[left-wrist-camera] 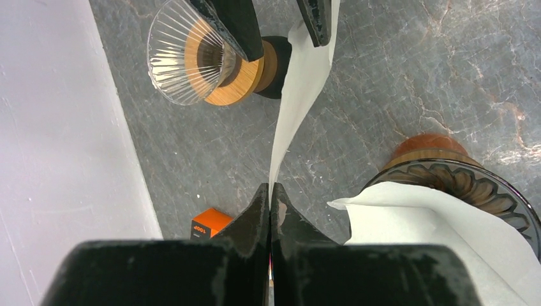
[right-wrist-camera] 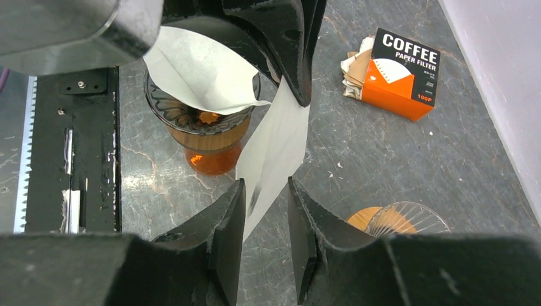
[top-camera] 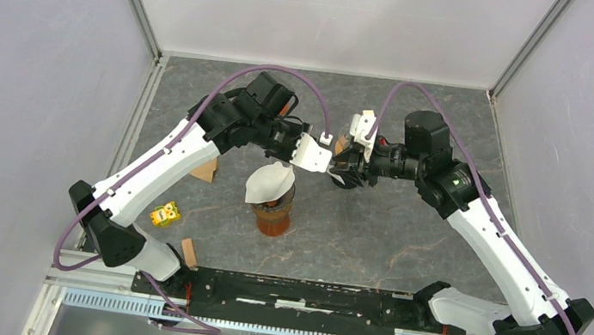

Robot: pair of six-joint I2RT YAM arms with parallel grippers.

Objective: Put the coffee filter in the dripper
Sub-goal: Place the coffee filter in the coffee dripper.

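White paper, thin and smooth: the flat coffee filter hangs in mid-air, pinched by the left gripper's closed jaws, its other end between the right gripper's parted jaws, near the ribbed glass dripper.

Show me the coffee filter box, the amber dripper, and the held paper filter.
coffee filter box [right-wrist-camera: 408, 70]: right wrist view, printed top face.
amber dripper [left-wrist-camera: 459, 182]: left wrist view, ribbed inner wall.
held paper filter [right-wrist-camera: 274, 150]: right wrist view, middle of sheet.

over dripper: blocked — filter sits there | right side: open table
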